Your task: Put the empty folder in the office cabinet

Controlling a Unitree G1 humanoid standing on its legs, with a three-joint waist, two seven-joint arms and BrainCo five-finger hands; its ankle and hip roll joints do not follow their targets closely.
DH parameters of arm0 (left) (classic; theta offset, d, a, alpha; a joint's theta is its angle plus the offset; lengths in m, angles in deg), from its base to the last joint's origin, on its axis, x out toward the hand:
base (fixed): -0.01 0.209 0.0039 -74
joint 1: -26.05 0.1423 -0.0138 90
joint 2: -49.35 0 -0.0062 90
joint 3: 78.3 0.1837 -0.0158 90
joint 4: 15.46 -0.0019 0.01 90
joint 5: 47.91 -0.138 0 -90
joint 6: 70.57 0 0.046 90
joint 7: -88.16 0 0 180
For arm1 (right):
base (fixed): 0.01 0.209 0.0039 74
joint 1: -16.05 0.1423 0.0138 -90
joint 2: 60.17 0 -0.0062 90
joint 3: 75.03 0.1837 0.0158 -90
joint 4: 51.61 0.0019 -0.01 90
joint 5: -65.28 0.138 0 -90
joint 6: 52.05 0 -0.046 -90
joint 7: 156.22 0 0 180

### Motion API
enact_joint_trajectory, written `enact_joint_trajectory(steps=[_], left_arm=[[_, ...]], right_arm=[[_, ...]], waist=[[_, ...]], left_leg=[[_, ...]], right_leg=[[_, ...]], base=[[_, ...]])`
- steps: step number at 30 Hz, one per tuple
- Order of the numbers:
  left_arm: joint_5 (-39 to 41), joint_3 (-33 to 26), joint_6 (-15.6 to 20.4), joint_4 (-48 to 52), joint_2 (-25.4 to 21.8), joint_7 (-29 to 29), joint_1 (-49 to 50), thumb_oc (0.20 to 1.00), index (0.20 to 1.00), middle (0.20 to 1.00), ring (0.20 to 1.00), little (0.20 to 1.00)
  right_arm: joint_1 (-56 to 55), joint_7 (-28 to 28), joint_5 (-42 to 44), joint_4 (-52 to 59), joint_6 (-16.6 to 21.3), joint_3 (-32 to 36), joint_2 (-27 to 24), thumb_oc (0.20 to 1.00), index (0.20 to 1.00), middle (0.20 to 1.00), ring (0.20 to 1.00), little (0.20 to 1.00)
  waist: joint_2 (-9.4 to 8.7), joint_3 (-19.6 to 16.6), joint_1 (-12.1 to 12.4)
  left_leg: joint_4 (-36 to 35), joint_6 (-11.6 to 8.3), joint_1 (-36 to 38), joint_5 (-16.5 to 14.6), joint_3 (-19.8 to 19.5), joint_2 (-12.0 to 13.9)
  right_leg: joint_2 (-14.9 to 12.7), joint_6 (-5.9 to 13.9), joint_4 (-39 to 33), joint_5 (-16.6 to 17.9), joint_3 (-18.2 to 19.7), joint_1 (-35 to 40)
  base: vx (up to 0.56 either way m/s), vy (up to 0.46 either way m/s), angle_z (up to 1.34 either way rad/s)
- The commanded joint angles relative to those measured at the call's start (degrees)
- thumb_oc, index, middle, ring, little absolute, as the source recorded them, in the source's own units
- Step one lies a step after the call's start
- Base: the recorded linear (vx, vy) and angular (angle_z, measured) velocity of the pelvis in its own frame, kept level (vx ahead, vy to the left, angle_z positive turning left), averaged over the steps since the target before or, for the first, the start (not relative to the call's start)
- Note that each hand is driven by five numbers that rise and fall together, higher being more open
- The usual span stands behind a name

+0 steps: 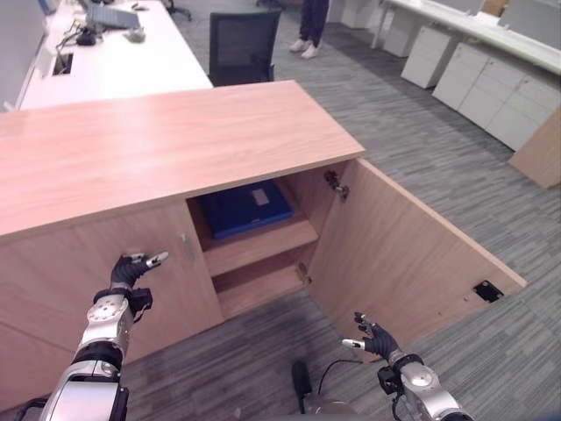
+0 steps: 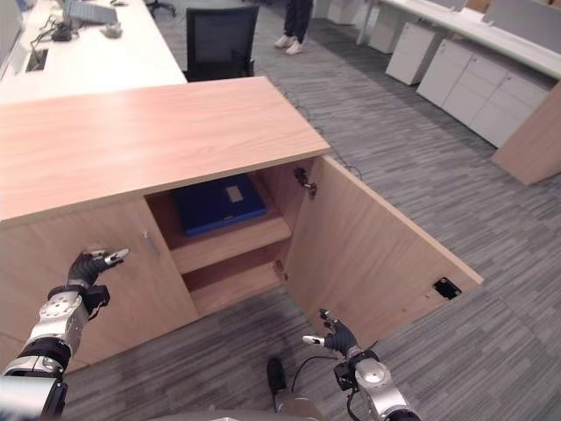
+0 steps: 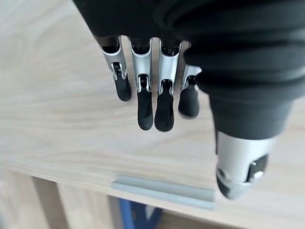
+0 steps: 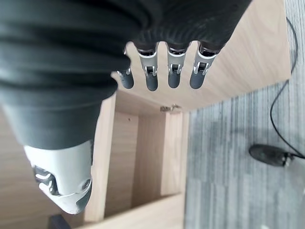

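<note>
Blue folder [image 1: 246, 209] lies flat on the cabinet's upper shelf [image 1: 263, 245], apart from both my hands.
My left hand [image 1: 130, 269] is by the closed left door [image 1: 105, 289], near its handle [image 3: 163, 191], fingers straight, holding nothing. My right hand [image 1: 375, 338] is low by the swung-open right door [image 1: 394, 254], fingers relaxed, empty. A black chair [image 1: 243, 46] stands behind the cabinet [image 1: 149, 140]; a person [image 1: 311, 24] stands farther back.

Grey striped carpet [image 1: 412, 149] is covering an office floor. A black chair [image 1: 243, 46] is standing beside a long white desk [image 1: 123, 61] at far left. White drawer units [image 1: 491, 88] are lining the far right.
</note>
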Motion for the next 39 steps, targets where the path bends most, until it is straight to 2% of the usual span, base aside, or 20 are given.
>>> enact_joint_trajectory(steps=[1,2,5,7,12,14,16,17,19,23,25,27,29,32,39], left_arm=[[0.1,3.7,4.9,5.3,5.9,-0.4,-2.2,1.0,1.0,1.0,1.0,1.0],[-0.9,6.8,4.2,9.1,8.2,0.9,0.9,1.0,1.0,1.0,1.0,1.0],[-0.5,10.6,3.2,15.3,10.7,3.4,6.2,1.0,1.0,1.0,1.0,1.0],[-1.0,11.3,2.9,15.9,11.0,3.9,6.5,1.0,1.0,1.0,1.0,1.0],[-1.9,13.1,2.0,15.3,12.2,4.9,8.9,1.0,1.0,1.0,1.0,1.0],[-1.2,13.5,1.3,14.2,13.0,5.5,9.5,1.0,1.0,1.0,1.0,1.0],[-0.8,13.9,0.8,13.1,13.3,5.7,9.0,1.0,1.0,1.0,1.0,1.0],[-0.1,14.3,0.7,12.7,13.4,5.8,8.2,1.0,1.0,1.0,1.0,1.0],[0.4,14.4,0.7,11.8,13.9,5.8,8.0,1.0,1.0,1.0,1.0,1.0],[1.0,15.3,0.7,10.2,14.5,5.6,7.0,1.0,1.0,1.0,1.0,1.0],[0.5,15.4,0.9,9.9,14.7,5.4,7.1,1.0,1.0,1.0,1.0,1.0],[-0.6,15.5,1.1,8.2,15.1,5.7,6.9,1.0,1.0,1.0,1.0,1.0],[-1.2,15.1,1.7,6.6,15.5,5.3,6.8,1.0,1.0,1.0,1.0,1.0],[-1.0,14.6,2.4,6.9,15.4,4.7,7.5,1.0,1.0,1.0,1.0,1.0],[-0.7,14.3,2.5,7.6,15.4,4.5,8.3,1.0,1.0,1.0,1.0,1.0]], right_arm=[[5.6,1.5,1.8,2.5,2.2,-0.1,-0.6,1.0,1.0,1.0,1.0,1.0],[5.9,1.6,1.1,3.1,2.0,0.0,-1.1,1.0,1.0,1.0,1.0,1.0],[5.1,1.6,0.7,2.9,1.7,0.9,-1.5,1.0,1.0,1.0,1.0,1.0],[5.0,1.6,0.7,2.8,1.6,1.0,-1.5,1.0,1.0,1.0,1.0,1.0],[3.3,1.3,1.1,2.8,1.4,2.2,-1.8,1.0,1.0,1.0,1.0,1.0],[2.8,1.3,1.5,2.3,1.3,2.6,-2.3,1.0,1.0,1.0,1.0,1.0],[3.3,1.3,2.0,1.8,1.3,2.6,-2.9,1.0,1.0,1.0,1.0,1.0],[3.4,1.8,2.4,1.8,1.5,2.6,-3.3,1.0,1.0,1.0,1.0,1.0],[3.8,2.0,2.8,0.8,1.6,2.7,-4.0,1.0,1.0,1.0,1.0,1.0],[4.4,2.9,3.3,-0.9,1.8,2.9,-4.0,1.0,1.0,1.0,1.0,1.0],[4.6,3.4,3.1,-1.7,1.8,3.4,-4.1,1.0,1.0,1.0,1.0,1.0],[4.9,3.4,3.2,-2.5,2.0,3.7,-4.0,1.0,1.0,1.0,1.0,1.0],[5.2,3.6,3.5,-3.3,2.2,3.7,-3.8,1.0,1.0,1.0,1.0,1.0],[4.7,3.9,4.4,-3.3,2.4,4.1,-3.5,1.0,1.0,1.0,1.0,1.0],[4.4,4.1,6.8,-4.2,2.0,5.6,-1.1,1.0,1.0,1.0,1.0,1.0]], waist=[[4.82,1.2,4.0],[5.39,1.8,4.8],[5.95,0.9,5.9],[5.95,0.4,6.4],[6.97,-1.6,5.5],[8.06,-2.2,4.2],[8.82,-1.9,3.1],[8.85,-1.1,2.8],[8.62,-0.5,2.4],[7.74,0.1,3.0],[7.26,0.4,4.1],[7.88,0.4,4.6],[8.28,-0.4,4.3],[8.99,-1.7,4.3],[9.19,-2.4,3.2]], left_leg=[[1.3,2.79,-3.5,-1.1,-8.1,-1.3],[1.8,3.96,-3.3,-1.6,-9.9,-2.4],[1.8,5.41,-2.7,-2.2,-11.4,-3.1],[2.0,5.35,-3.1,-2.0,-11.4,-3.1],[1.4,4.41,-1.1,-2.1,-12.1,-2.4],[2.6,3.66,-0.3,-2.7,-12.5,-1.5],[5.9,3.04,-1.0,-3.4,-12.7,0.0],[8.1,2.52,-2.6,-2.4,-12.8,0.9],[11.3,1.91,-3.9,-3.2,-13.1,1.7],[10.6,0.69,-6.9,-0.8,-14.7,2.7],[6.6,-0.24,-9.1,2.1,-15.7,3.5],[1.5,-1.0,-10.0,4.0,-14.7,3.8],[0.4,-1.2,-9.5,3.8,-13.3,3.4],[0.4,-0.82,-8.8,3.4,-13.4,1.8],[0.4,-0.13,-8.3,2.7,-12.8,-0.1]], right_leg=[[-5.0,6.55,8.1,-3.9,-2.0,0.9],[-5.2,6.55,10.8,-6.1,-4.0,1.2],[-4.8,6.55,13.9,-9.6,-2.3,3.8],[-4.8,6.55,13.3,-9.5,-2.0,4.4],[-4.6,6.55,11.8,-10.2,-1.0,6.1],[-3.7,5.76,11.3,-11.0,-1.0,6.5],[-2.5,4.66,11.4,-12.0,-0.8,6.8],[-2.0,4.16,10.9,-12.2,-0.3,7.4],[-1.0,3.64,9.9,-12.4,0.9,8.2],[0.1,4.02,6.4,-11.4,2.9,8.9],[-0.4,4.24,5.2,-10.8,1.0,9.8],[-0.9,4.96,4.8,-10.6,-2.3,10.2],[-1.4,5.95,3.8,-10.3,-3.9,10.9],[-1.8,6.35,3.4,-10.1,-3.7,11.3],[-3.9,6.55,2.9,-8.3,-3.5,8.8]], base=[[-0.14,0.092,0.1],[-0.12,0.12,0.03],[0.01,0.035,-0.68],[0.05,-0.063,-0.88],[0.13,-0.126,-0.22],[0.12,-0.165,-0.42],[0.03,-0.15,-0.24],[-0.03,-0.188,-0.29],[-0.01,-0.147,-0.64],[0.03,-0.068,-1.05],[0.1,0.003,-0.89],[0.07,0.064,-0.54],[0.0,0.109,-0.46],[0.03,0.114,-1.3],[-0.04,0.095,-0.29]])
